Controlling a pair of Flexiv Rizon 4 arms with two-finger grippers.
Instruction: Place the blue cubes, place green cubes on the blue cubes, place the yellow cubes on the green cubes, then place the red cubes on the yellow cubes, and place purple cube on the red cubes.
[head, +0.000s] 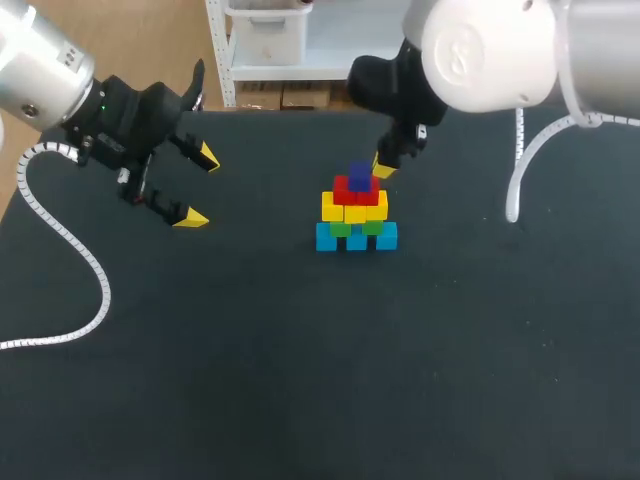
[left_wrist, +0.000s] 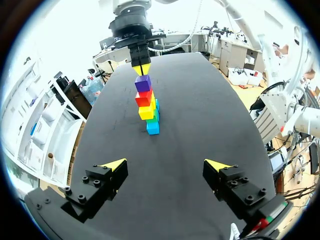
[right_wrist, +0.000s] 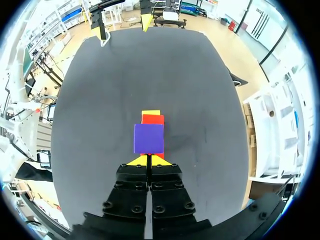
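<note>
A pyramid of cubes stands mid-table: blue cubes (head: 356, 238) at the base, green cubes (head: 356, 227) on them, then yellow cubes (head: 354, 207), red cubes (head: 355, 190) and a purple cube (head: 359, 175) on top. My right gripper (head: 384, 170) hangs just right of the purple cube (right_wrist: 148, 138), shut with nothing between its tips (right_wrist: 149, 160). My left gripper (head: 199, 185) hovers open far left of the stack. In the left wrist view the stack (left_wrist: 146, 104) stands well ahead of the open fingers (left_wrist: 114, 165), with the right gripper (left_wrist: 141, 68) behind its top.
A white cable (head: 517, 175) of my right arm arcs down to the table right of the stack. A coiled cable (head: 70, 260) trails from my left arm over the table's left part.
</note>
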